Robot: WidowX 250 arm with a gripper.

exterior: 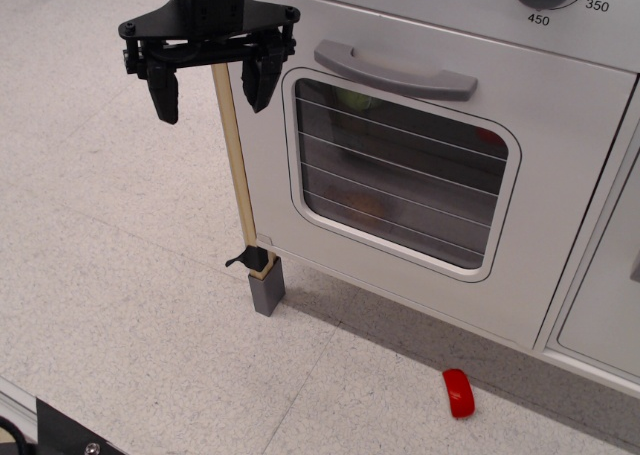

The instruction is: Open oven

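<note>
the oven [420, 175], at the right of the view, has its one door flush shut, so opening it has not begun; its single grey bar handle [395, 70] is untouched. the one gripper [212, 85] hangs left of the handle, fingers spread and grasping nothing. one wooden stick [237, 175] stands just behind the gripper, and one small red object [459, 392] lies on the floor [110, 275].

Gripper [212, 80] hangs from top of frame, pointing down, up-left of the oven [420, 175] door's top-left corner, clear of its handle. Two black fingers [164, 90] spread apart w/ nothing between them; right one sits just beside the door's left edge. Black triangular mount plate above the fingers roughly level; wrist cut off by frame edge.
</note>
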